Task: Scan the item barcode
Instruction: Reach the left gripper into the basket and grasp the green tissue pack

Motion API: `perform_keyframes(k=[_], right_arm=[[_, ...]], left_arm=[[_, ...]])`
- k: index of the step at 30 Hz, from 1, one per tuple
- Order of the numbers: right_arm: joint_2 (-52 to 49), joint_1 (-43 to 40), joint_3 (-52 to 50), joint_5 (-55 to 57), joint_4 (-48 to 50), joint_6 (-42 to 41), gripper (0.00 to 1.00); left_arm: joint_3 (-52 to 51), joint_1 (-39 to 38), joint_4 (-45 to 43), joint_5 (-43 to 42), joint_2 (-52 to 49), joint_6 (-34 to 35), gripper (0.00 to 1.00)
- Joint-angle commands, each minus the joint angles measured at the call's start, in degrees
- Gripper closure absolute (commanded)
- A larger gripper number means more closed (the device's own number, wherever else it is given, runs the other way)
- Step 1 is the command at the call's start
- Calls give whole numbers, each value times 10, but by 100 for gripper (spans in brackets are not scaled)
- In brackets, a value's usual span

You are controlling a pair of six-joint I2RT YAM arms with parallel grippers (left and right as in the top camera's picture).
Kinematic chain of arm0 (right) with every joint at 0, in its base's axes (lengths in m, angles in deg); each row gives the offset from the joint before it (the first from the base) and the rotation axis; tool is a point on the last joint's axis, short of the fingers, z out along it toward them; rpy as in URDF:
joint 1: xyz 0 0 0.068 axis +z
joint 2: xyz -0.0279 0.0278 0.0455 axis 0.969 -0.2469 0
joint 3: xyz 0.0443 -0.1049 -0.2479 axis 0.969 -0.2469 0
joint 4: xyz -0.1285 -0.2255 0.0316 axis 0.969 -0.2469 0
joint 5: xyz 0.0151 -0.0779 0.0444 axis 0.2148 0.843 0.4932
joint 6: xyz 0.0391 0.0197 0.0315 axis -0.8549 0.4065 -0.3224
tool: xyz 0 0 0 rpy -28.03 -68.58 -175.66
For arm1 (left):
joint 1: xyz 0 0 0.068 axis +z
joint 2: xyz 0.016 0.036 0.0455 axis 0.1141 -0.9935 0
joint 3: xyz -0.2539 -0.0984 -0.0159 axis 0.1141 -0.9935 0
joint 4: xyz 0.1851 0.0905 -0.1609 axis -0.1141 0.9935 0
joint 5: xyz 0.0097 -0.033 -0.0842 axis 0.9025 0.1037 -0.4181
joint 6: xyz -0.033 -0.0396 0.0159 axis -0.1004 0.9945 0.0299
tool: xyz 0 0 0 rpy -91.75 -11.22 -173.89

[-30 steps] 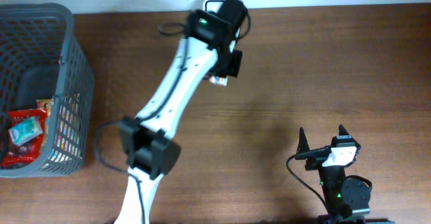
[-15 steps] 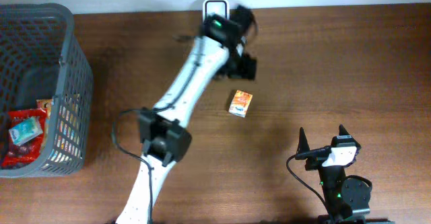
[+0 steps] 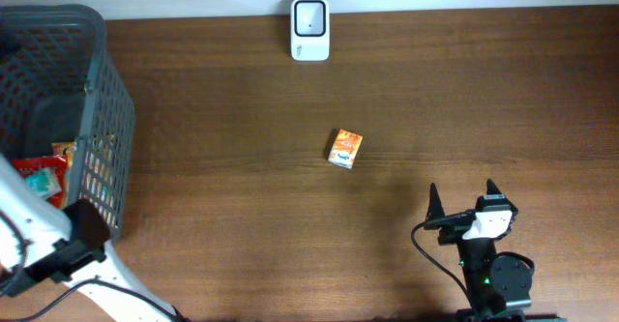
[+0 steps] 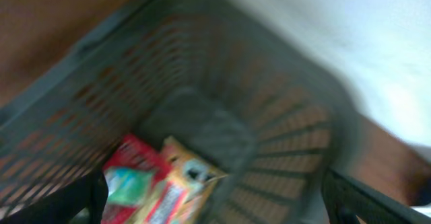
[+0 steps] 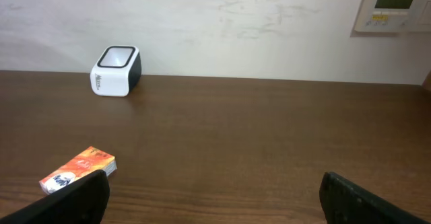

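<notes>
Orange box (image 3: 344,149) lies flat on the table (image 3: 484,90), in front of the scanner (image 3: 309,15) and well apart from it; barcode not legible. Right gripper (image 3: 462,198) sits farther out from the scanner, jaws wide apart, empty. Left gripper (image 4: 215,180) is blurred, fingers spread, nothing between them. Basket (image 4: 296,157) stands far left of the scanner, packets (image 4: 161,183) smeared. Left arm (image 3: 58,249) is cut off at the frame edge.
</notes>
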Motion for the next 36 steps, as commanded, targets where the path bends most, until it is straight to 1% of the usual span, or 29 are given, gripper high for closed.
perform_keyframes(k=[1,2,3,4,5,6,7,10,11,13,16,19,20,21,22,25,26,28,31,34,36], right_arm=[[5,-4,-5,-1,-1,-2,1],[5,-4,-5,-1,-1,-2,2],[5,-4,-5,-1,-1,-2,2],[5,-4,-5,-1,-1,-2,2],[5,-4,-5,-1,-1,-2,2],[5,-4,-5,-1,-1,-2,2],[5,-4,-5,-1,-1,-2,2],[5,-4,-5,-1,-1,-2,2],[5,-4,-5,-1,-1,-2,2],[5,-4,-5,-1,-1,-2,2],[5,-4,-5,-1,-1,-2,2],[5,-4,-5,-1,-1,-2,2],[5,-4,-5,-1,-1,-2,2],[5,-4,-5,-1,-1,-2,2],[5,-4,-5,-1,-1,-2,2],[5,-4,-5,-1,-1,-2,2],[5,-4,-5,-1,-1,-2,2],[5,-4,-5,-1,-1,-2,2],[5,-4,-5,-1,-1,-2,2],[5,-4,-5,-1,-1,-2,2],[5,-4,-5,-1,-1,-2,2]], left_arm=[[-122,56,2,-11,4,-10,1],[-169,64,2,0,4,14,1],[-237,69,0,27,3,59,1],[-297,69,-17,49,3,85,1],[-332,69,-35,56,3,87,1],[-400,68,-76,58,3,87,1],[-442,66,-103,59,3,88,1],[-543,60,-173,59,3,102,0],[-576,60,-191,63,3,102,4],[-618,59,-203,89,3,102,7],[-701,49,-226,151,3,102,6],[-722,49,-237,183,3,101,7],[-722,48,-242,187,3,101,10],[-722,48,-248,189,3,99,16],[-722,48,-252,189,3,88,28],[-713,48,-245,188,4,87,28],[-698,47,-234,186,4,87,28],[-651,47,-210,158,17,87,24],[-610,47,-203,152,45,86,24],[-612,47,-210,157,50,86,27],[-631,47,-215,159,43,86,29]])
